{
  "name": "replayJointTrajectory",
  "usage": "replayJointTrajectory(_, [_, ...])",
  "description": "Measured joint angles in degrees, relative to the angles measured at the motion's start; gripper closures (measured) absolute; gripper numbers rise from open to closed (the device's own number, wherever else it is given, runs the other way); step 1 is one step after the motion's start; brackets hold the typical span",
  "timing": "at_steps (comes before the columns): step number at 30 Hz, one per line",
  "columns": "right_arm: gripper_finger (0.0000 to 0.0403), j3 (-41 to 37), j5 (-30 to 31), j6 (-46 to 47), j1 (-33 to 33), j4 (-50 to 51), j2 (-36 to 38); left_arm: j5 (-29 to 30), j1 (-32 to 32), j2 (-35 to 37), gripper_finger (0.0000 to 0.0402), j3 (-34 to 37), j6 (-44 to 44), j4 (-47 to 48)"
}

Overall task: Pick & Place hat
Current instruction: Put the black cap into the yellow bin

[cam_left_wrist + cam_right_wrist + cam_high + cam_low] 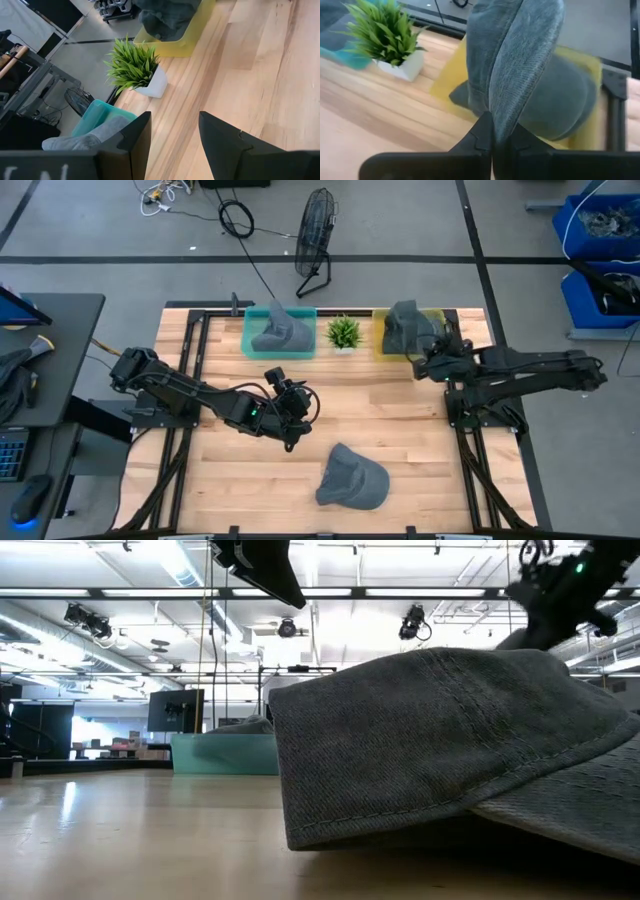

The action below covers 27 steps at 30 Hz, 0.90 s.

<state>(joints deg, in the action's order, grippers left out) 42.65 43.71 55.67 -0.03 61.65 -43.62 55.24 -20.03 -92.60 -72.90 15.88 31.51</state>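
Four grey hats show. One hat lies on the table near its near edge and fills the low view. A second hat sits in the teal bin. The third hat is in the yellow bin, with my right gripper shut on a fourth above it. My left gripper hovers open over the table's middle, between the teal bin and the near hat, touching nothing; its own view shows the gap. My right gripper pinches a folded edge of the grey hat between its two shut fingers, coming from the table's right side. The hat stretches away from the fingers, and another hat's rounded crown lies inside the yellow bin.
A small green plant in a white pot stands between the teal and yellow bins at the far edge. Bare wood lies between the bins and the near hat. A floor fan stands beyond the table.
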Motion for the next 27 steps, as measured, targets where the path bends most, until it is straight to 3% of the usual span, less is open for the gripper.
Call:
replayJointTrajectory(5, [0.0390,-6.7,-5.0,-8.0,-3.7,-14.3,0.0,0.0,0.1,0.0,0.0232,0.0,0.0,0.0])
replayJointTrajectory(9, [0.0390,-6.4,-10.5,-14.2,-7.3,-20.0,0.0,0.0,0.5,0.0,0.0232,0.0,0.0,0.0])
replayJointTrajectory(18, [0.0390,5.2,-21.3,-22.0,-15.1,-14.2,0.0,0.0,0.7,0.0,0.0232,0.0,0.4,0.0])
replayJointTrajectory(23, [0.0390,4.4,-20.3,-21.9,-21.8,-8.9,0.0,0.0,0.7,0.0,0.0232,0.0,0.4,0.0])
replayJointTrajectory(27, [0.0390,2.8,-24.6,-23.5,-27.6,-10.3,0.0,0.0,0.7,0.0,0.0232,0.0,0.4,0.0])
